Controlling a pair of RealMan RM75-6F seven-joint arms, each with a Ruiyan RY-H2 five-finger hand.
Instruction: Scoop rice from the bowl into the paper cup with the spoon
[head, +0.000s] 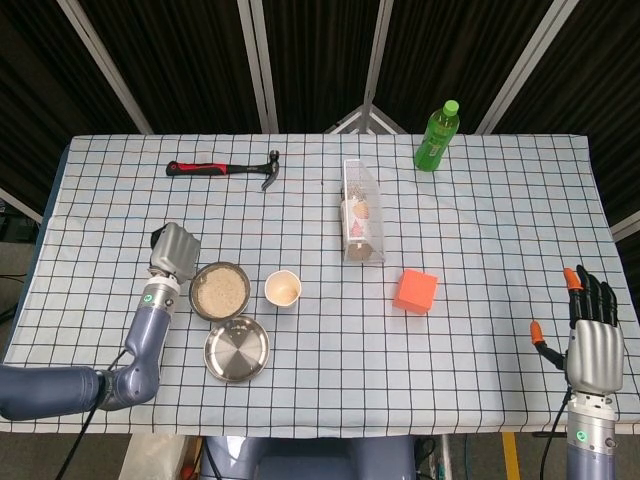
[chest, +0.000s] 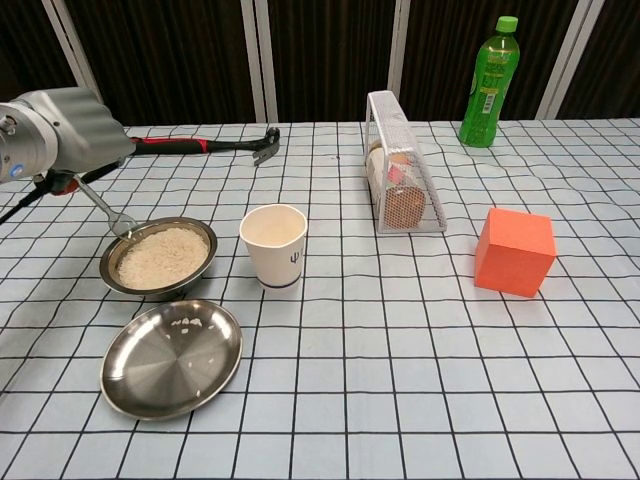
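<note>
A steel bowl of rice (head: 220, 290) (chest: 160, 256) sits left of centre, with a white paper cup (head: 283, 289) (chest: 273, 243) just to its right. My left hand (head: 173, 252) (chest: 62, 131) holds a clear plastic spoon (chest: 105, 209) by its handle. The spoon slants down and its tip touches the rice at the bowl's left rim. In the head view my hand hides the spoon. At the table's near right corner my right hand (head: 587, 333) hangs with fingers spread and nothing in it.
An empty steel plate (head: 236, 349) (chest: 172, 356) lies in front of the bowl. A hammer (head: 224, 168), a wire basket (head: 362, 212), a green bottle (head: 437, 136) and an orange cube (head: 415, 290) stand farther back and to the right.
</note>
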